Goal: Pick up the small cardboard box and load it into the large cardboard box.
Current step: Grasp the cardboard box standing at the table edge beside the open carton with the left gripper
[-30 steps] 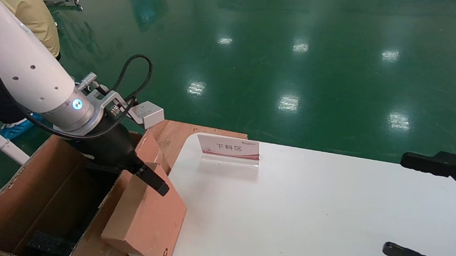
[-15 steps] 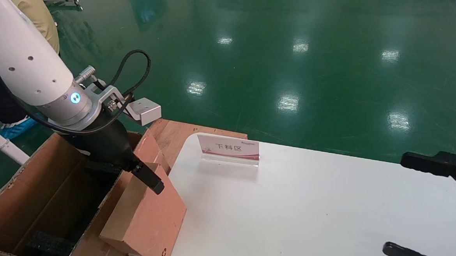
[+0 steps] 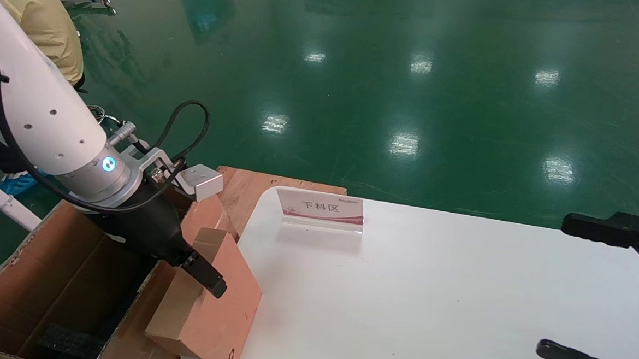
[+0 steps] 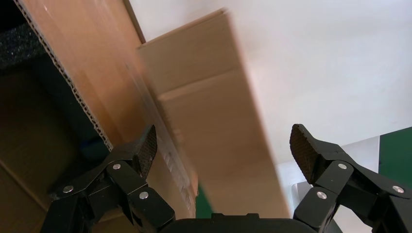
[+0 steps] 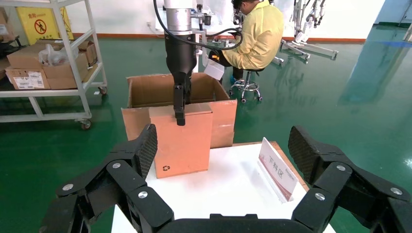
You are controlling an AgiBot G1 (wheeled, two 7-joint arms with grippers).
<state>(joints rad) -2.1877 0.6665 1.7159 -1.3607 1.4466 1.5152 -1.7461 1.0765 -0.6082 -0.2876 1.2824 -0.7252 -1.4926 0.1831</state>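
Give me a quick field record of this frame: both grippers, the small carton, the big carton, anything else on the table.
left gripper: open, fingers straddling the top edge of the small cardboard box, not closed on it
small cardboard box: standing on edge at the white table's left edge, leaning against the large box's flap, not yet inside
large cardboard box: open, beside the table, black foam inside
right gripper: open, parked over the table's right side, holding nothing
sign card: upright at the table's far edge, apart from the boxes
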